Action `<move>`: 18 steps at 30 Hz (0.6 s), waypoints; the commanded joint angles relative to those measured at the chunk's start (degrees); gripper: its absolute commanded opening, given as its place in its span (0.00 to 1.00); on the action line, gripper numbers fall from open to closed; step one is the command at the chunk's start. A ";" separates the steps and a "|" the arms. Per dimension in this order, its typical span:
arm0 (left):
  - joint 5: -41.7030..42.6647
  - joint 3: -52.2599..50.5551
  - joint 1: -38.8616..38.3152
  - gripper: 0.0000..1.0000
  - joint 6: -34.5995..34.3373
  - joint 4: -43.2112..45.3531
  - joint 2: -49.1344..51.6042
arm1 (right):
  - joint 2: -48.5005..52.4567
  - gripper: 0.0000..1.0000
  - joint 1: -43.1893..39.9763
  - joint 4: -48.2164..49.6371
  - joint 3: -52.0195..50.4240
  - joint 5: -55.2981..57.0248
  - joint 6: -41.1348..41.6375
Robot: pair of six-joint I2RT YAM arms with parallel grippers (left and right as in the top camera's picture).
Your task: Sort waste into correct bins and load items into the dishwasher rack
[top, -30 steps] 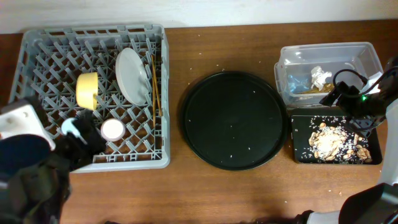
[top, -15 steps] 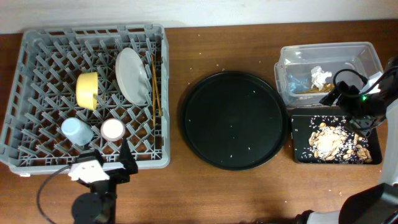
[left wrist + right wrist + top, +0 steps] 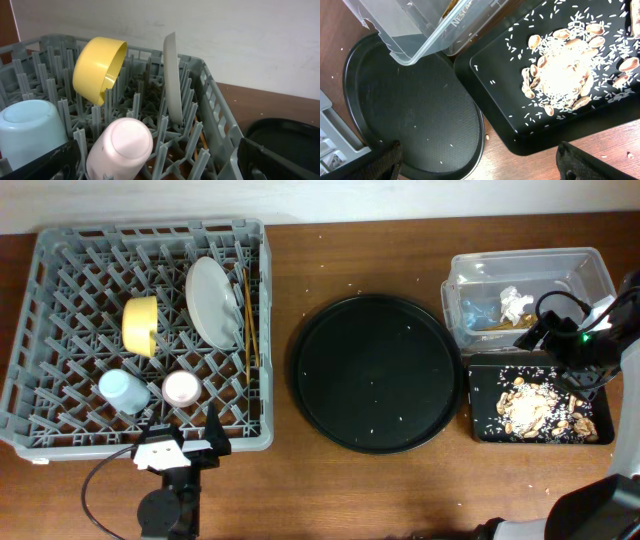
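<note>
- Your left hand (image 3: 185,448) is hovering open at the near wall of the grey plastic dishwasher rack (image 3: 267,350); dipping risks toppling the small pink cup (image 3: 125,145).
- Your right hand (image 3: 572,358) is hanging open over the shallow black rectangular tray (image 3: 495,95); clipping it spills tan food scraps (image 3: 565,67).

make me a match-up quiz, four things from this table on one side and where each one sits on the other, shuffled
Things
1. yellow bowl
2. grey-green plate
3. white tissue
4. food scraps

Places
A. in the shallow black tray
B. standing on edge in the dishwasher rack, beside the chopsticks
C. in the clear tub
D. tipped on its side among the rack's pegs

Pairs: 1-D, 2-B, 3-C, 4-A
</note>
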 commanded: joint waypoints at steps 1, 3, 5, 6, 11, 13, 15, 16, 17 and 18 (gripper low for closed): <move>-0.63 -0.33 -0.22 0.99 0.92 -0.02 -0.46 | -0.22 0.98 -0.31 -0.07 0.63 -0.09 0.02; -0.63 -0.33 -0.22 0.99 0.92 -0.02 -0.46 | -0.22 0.99 -0.31 -0.04 0.63 -0.09 0.02; -0.63 -0.33 -0.22 0.99 0.92 -0.02 -0.46 | -0.26 0.98 -0.31 -0.04 0.63 -0.07 0.02; -0.63 -0.33 -0.22 0.99 0.92 -0.02 -0.46 | -0.85 0.98 -0.28 -0.04 0.63 0.04 0.02; -0.63 -0.33 -0.22 0.99 0.92 -0.02 -0.46 | -16.06 0.99 10.23 20.15 -6.25 13.27 -4.37; -0.63 -0.33 -0.22 0.99 0.92 -0.02 -0.46 | -24.24 0.99 15.10 28.79 -13.79 13.25 -13.40; -0.63 -0.33 -0.22 0.99 0.92 -0.02 -0.46 | -33.57 0.98 17.77 36.61 -23.10 13.27 -15.23; -0.63 -0.33 -0.22 0.99 0.92 -0.02 -0.46 | -38.84 0.98 17.77 39.32 -28.20 13.22 -15.19; -0.63 -0.33 -0.22 0.99 0.92 -0.02 -0.46 | -43.80 0.98 17.75 41.03 -33.16 13.25 -15.21; -0.63 -0.33 -0.22 0.99 0.92 -0.02 -0.46 | -49.29 0.99 17.70 42.53 -38.40 13.27 -15.23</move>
